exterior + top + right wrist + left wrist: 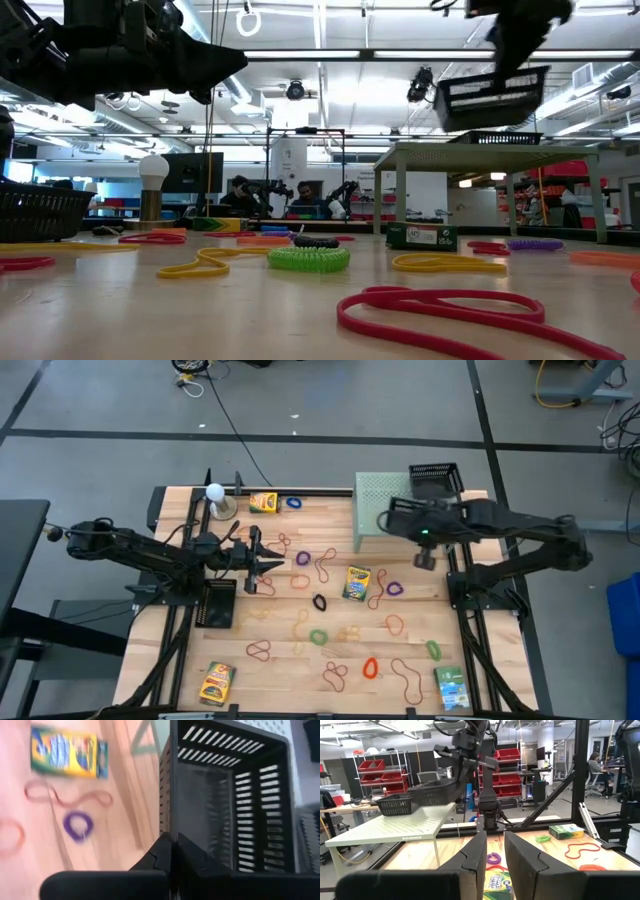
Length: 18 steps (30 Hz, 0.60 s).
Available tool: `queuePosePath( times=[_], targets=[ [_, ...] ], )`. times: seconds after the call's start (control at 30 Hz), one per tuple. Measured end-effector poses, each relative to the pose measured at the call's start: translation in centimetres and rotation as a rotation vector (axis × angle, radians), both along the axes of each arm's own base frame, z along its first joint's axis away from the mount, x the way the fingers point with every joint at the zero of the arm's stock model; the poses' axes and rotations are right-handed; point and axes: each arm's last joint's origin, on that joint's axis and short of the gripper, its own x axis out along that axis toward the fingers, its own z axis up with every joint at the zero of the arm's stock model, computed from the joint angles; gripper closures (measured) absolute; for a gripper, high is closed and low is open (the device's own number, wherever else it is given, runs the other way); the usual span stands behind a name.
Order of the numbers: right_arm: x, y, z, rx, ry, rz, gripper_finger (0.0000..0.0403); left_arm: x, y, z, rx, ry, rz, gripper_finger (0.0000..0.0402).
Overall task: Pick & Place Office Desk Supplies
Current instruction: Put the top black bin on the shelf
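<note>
Rubber-band loops in many colours [320, 635] lie scattered over the wooden table, with crayon boxes [357, 582] [263, 501] [217, 682] among them. My right gripper [172, 851] is shut on a black mesh basket [435, 478] at the far right, over a pale green shelf [380, 510]. My left gripper [262, 557] hovers open over the table's left part, nothing between its fingers [475, 855]. It points level toward the right. My right gripper pinches one side wall of the basket at its top rim [170, 815], one finger inside the basket and one outside. The fingers come from above, slanting down. The basket [415, 800] hangs tilted over the shelf top [395, 827], one end lower than the other.
A second black basket [218, 603] sits on the table under the left arm. A white ball on a small stand [215, 495] is at the far left. A green box [452, 688] lies at the near right. Black frame rails run along both table sides.
</note>
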Motion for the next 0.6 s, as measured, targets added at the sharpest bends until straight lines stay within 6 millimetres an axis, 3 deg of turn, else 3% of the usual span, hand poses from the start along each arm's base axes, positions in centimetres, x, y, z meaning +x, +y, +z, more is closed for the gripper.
queuePosePath(
  times=[0.2, 0.43, 0.6],
  targets=[
    [-2.7, -0.2, 0.5, -0.046, 0.087, 0.050, 0.0394, 0.0, 0.0, 0.0, -0.007, -0.002, -0.003, 0.0328],
    [-3.6, -0.9, -1.4, -0.026, 0.194, 0.068, 0.0394, 0.0, 0.0, 0.0, 0.004, -0.004, -0.006, 0.0328],
    [-3.9, -1.5, -1.8, -0.024, 0.214, 0.057, 0.0393, 0.0, 0.0, 0.0, 0.016, -0.004, -0.007, 0.0328]
  ],
)
